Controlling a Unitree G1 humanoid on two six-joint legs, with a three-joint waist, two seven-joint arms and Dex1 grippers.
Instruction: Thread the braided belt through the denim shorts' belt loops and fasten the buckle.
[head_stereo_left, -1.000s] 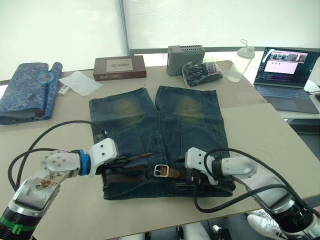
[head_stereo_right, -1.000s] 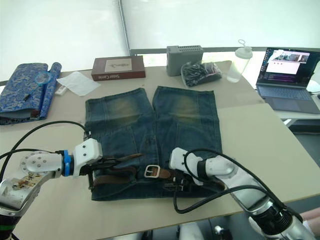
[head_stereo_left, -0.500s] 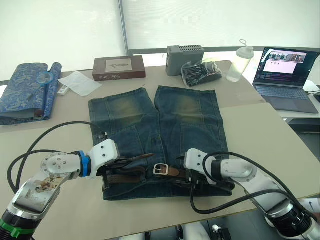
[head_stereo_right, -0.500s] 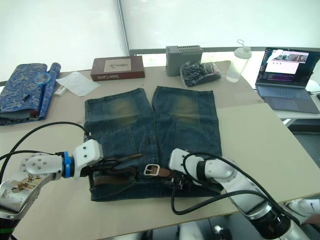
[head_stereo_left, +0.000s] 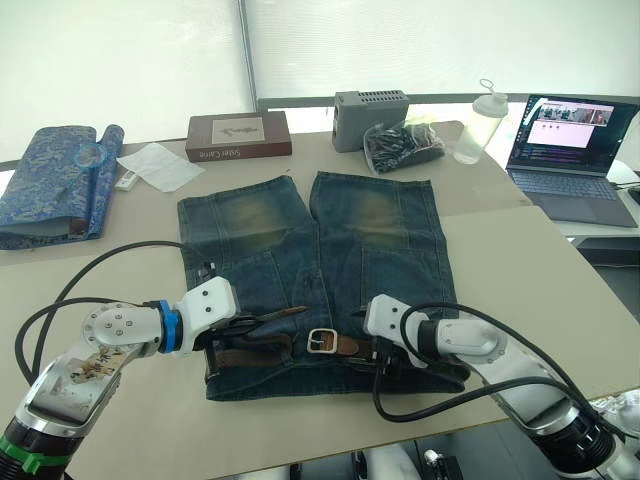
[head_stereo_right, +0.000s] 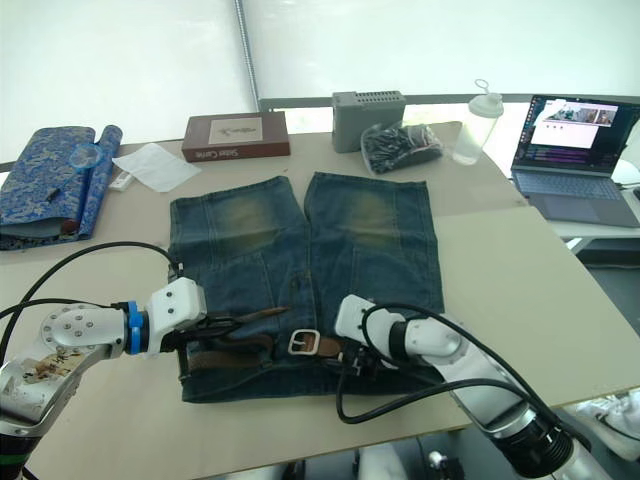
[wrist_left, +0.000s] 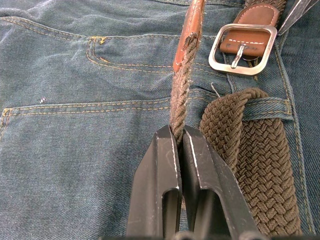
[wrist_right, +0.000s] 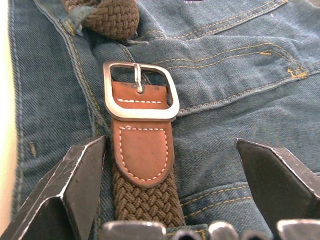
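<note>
Gripping the braided belt (wrist_left: 181, 102) near its leather-tipped free end, left gripper (wrist_left: 179, 145) has its jaws clamped on the strap, just left of the buckle (head_stereo_left: 322, 341). Denim shorts (head_stereo_left: 310, 270) lie flat on the table (head_stereo_left: 520, 270), waistband toward the robot. Right gripper (wrist_right: 172, 200) sits just right of the buckle, jaws spread wide, straddling the strap without touching it. Left wrist view shows belt under one belt loop (wrist_left: 265, 109). Clear plastic bag (head_stereo_left: 403, 143) of dark things beyond the shorts; contents unclear.
</note>
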